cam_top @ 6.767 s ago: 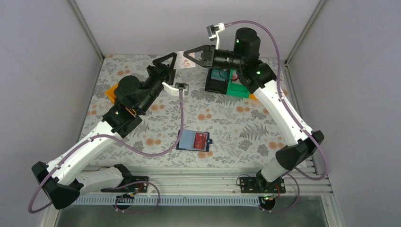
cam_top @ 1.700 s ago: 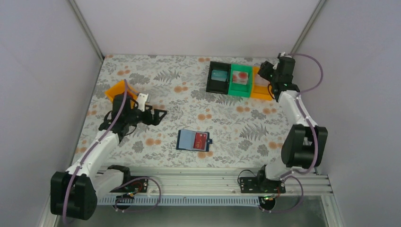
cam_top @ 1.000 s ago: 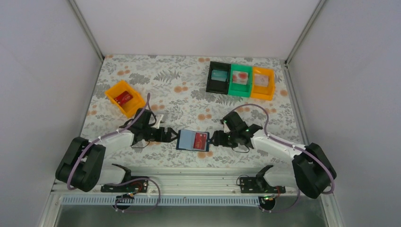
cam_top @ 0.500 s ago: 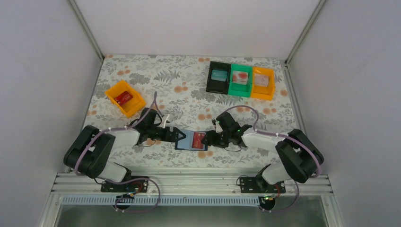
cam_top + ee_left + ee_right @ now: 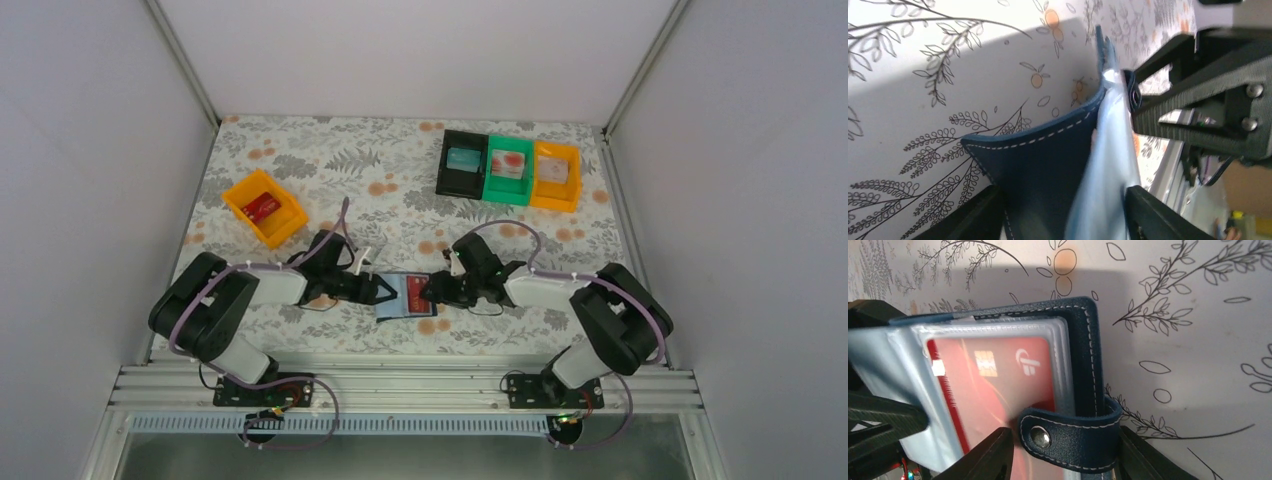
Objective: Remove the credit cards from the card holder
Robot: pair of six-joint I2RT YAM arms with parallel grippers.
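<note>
A white-walled enclosure surrounds a bench (image 5: 400,180) covered in a cloth printed with grey ferns and orange flowers. Near the middle of the bench's near edge lies the card holder (image 5: 404,303), a small navy wallet, lying open. The 2 arms are folded low over the near part of the bench and reach inward, meeting at the wallet. The left fingers (image 5: 384,293) sit at its left edge and the right fingers (image 5: 430,291) at its right edge.

In the left wrist view the navy cover, stitched in pale thread, curves up off the cloth and fills the gap between the left fingers, with light blue clear sleeves (image 5: 1108,165) against one of them. These fingers stand partly apart around the wallet. Whether they press on it cannot be told.

In the right wrist view a red credit card (image 5: 993,385) with a gold chip sits inside the top clear sleeve. The wallet's closure tab (image 5: 1073,432), with a metal snap, lies between the right fingers. They are also partly apart and close to the tab on both sides, and a firm grip cannot be confirmed.

An orange bin (image 5: 288,222) holding a red item stands near the left edge. At the far right corner a black bin (image 5: 460,186), a green bin (image 5: 508,193) and a second orange bin (image 5: 555,201) stand touching in a row, each with something inside.
</note>
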